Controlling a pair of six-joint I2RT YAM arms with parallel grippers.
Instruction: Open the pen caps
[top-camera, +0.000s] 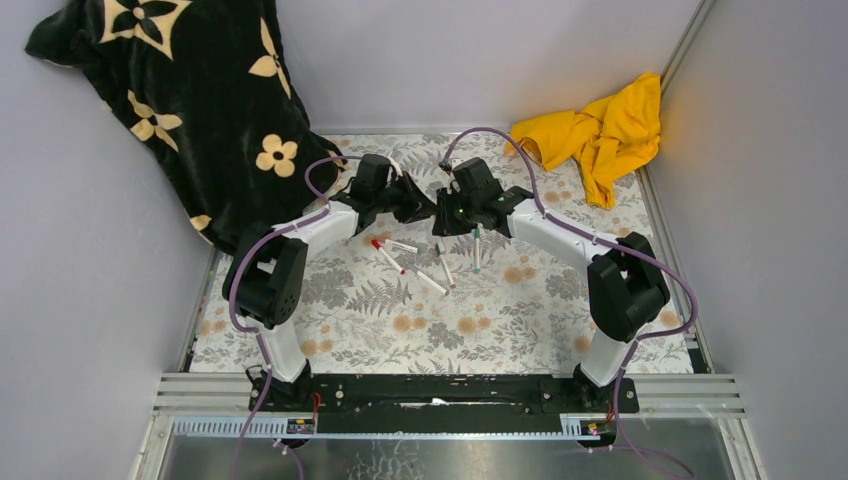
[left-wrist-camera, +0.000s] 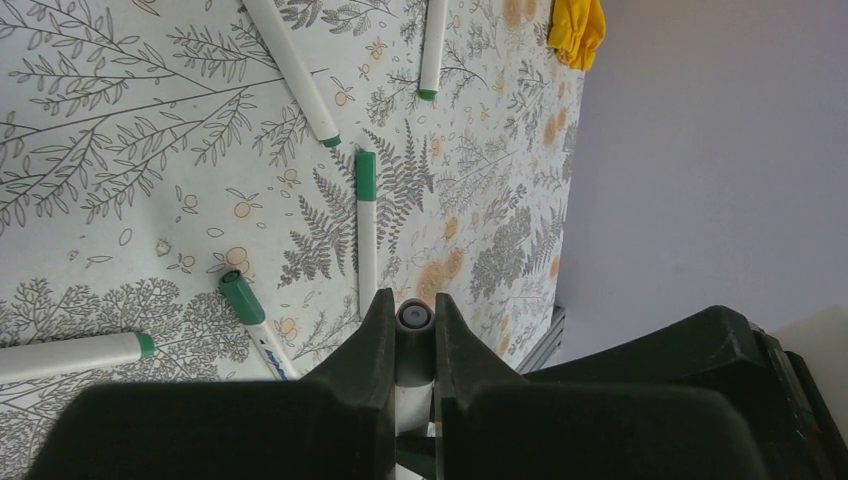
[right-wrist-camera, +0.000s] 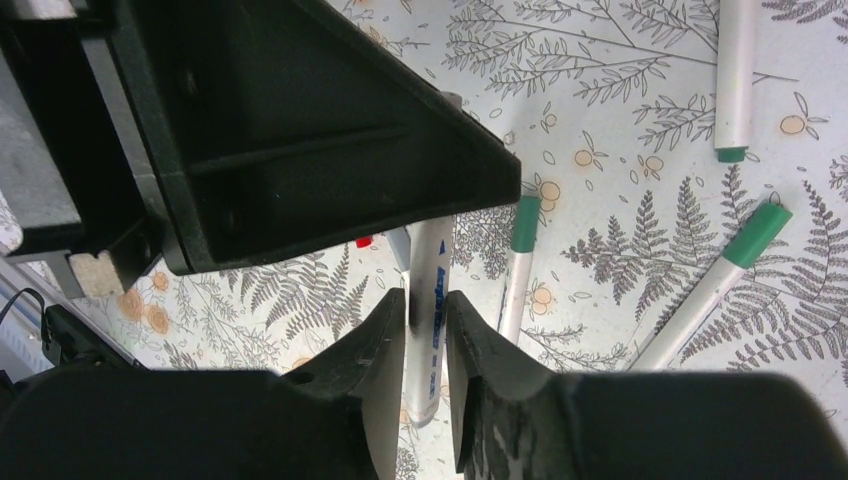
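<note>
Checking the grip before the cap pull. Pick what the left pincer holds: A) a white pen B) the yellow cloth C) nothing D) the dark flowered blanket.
A: in the left wrist view the left pincer is shut on a white pen, whose grey end pokes out between the fingers.

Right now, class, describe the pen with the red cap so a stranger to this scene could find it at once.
On the flower-patterned table, find the scatter of white pens near its middle. The pen you want lies at the scatter's left edge. Its cap is red; the neighbours' caps are green or grey.
</note>
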